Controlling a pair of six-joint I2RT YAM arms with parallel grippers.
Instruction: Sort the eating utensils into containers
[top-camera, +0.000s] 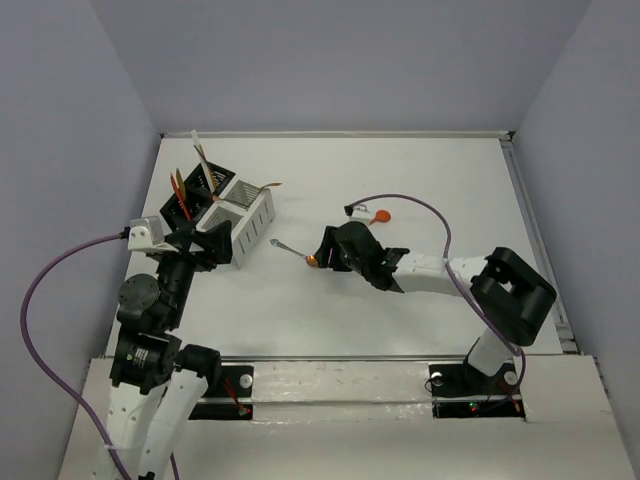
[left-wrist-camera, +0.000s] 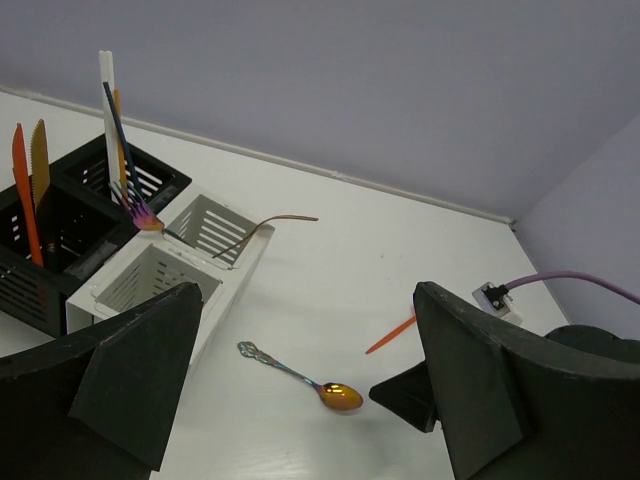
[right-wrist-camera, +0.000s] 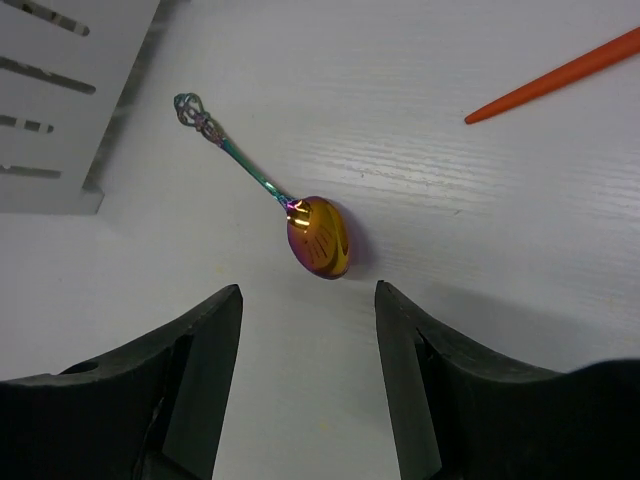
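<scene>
An iridescent spoon (top-camera: 293, 250) with a gold bowl and blue-green handle lies on the table right of the white caddy (top-camera: 250, 215). It also shows in the left wrist view (left-wrist-camera: 300, 375) and the right wrist view (right-wrist-camera: 305, 225). My right gripper (top-camera: 322, 255) (right-wrist-camera: 308, 300) is open and empty, its fingertips just short of the spoon's bowl. My left gripper (top-camera: 205, 242) (left-wrist-camera: 300, 400) is open and empty, by the near side of the white caddy (left-wrist-camera: 170, 265). The black caddy (top-camera: 192, 195) (left-wrist-camera: 60, 235) holds several utensils. A copper fork (left-wrist-camera: 265, 225) leans out of the white caddy.
An orange-red utensil (top-camera: 380, 215) lies on the table behind the right arm; its handle shows in the left wrist view (left-wrist-camera: 390, 335) and the right wrist view (right-wrist-camera: 560, 75). A purple cable (top-camera: 420, 205) loops over the table. The white caddy's corner (right-wrist-camera: 60, 110) is left of the spoon.
</scene>
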